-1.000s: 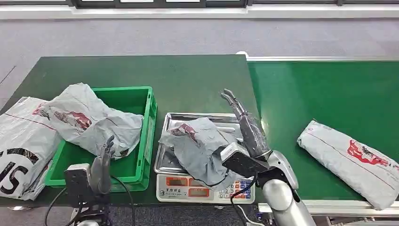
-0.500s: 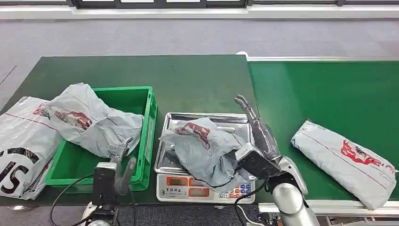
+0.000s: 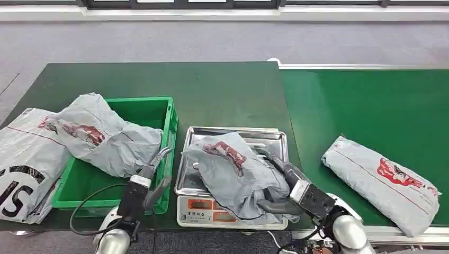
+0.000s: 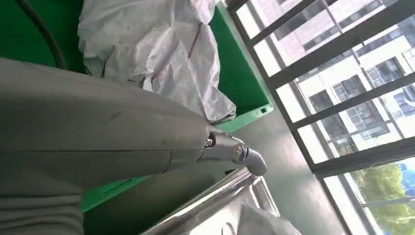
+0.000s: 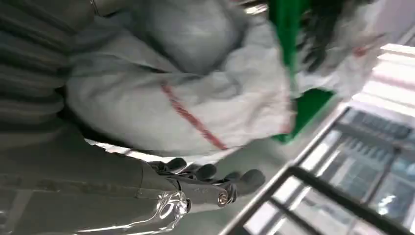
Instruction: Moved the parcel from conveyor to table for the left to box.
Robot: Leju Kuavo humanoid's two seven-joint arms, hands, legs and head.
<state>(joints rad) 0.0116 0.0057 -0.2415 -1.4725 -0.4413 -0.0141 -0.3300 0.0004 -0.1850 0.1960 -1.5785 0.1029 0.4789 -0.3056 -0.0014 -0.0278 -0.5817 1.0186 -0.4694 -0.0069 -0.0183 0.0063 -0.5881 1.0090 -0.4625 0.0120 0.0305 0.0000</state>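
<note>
Your dark green bench [image 3: 159, 79] fills the left of the frame, the brighter conveyor [image 3: 370, 106] the right. A crinkled grey poly parcel [image 3: 233, 172] now lies slumped on the steel scale tray [image 3: 233, 159] at lower centre. Your right hand [image 3: 280, 185] has dropped from upright to lie low against its right side, fingers apart, gripping nothing. Your left hand [image 3: 153, 174] has swung rightward to the green plastic crate's right wall, open, toward the parcel on the scale. Another parcel [image 3: 381, 182] has drifted left on the belt
</note>
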